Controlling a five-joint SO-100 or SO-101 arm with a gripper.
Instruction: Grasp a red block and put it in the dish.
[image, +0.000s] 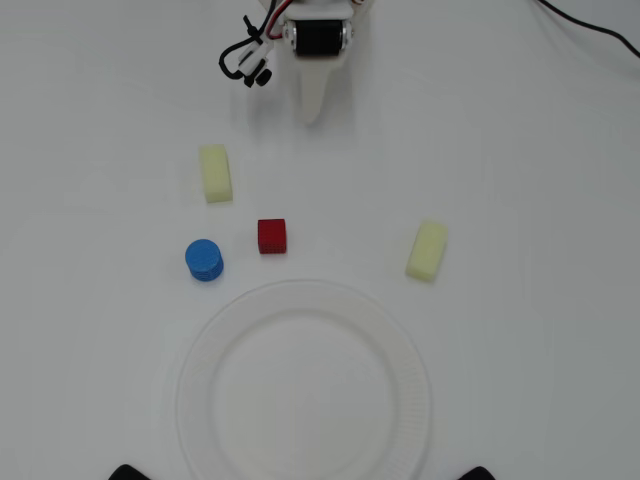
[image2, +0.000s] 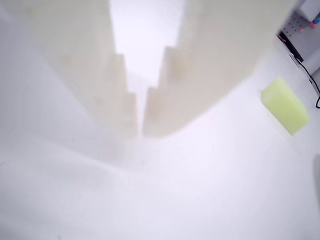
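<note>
Seen from overhead: pincer (image: 312, 115) at top, apparently pressed together and empty, well apart from red block (image: 272, 236). Sat on white table (image: 520, 150) beside blue cylinder (image: 204, 260) and above dish (image: 300, 300). Needed spreading first, then descending squarely over block.

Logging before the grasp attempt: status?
Gripper shut, empty, at the top of the overhead view. Small red cube untouched on the table, above the empty white paper plate. Blue cylinder sits beside the cube, path clear.
</note>
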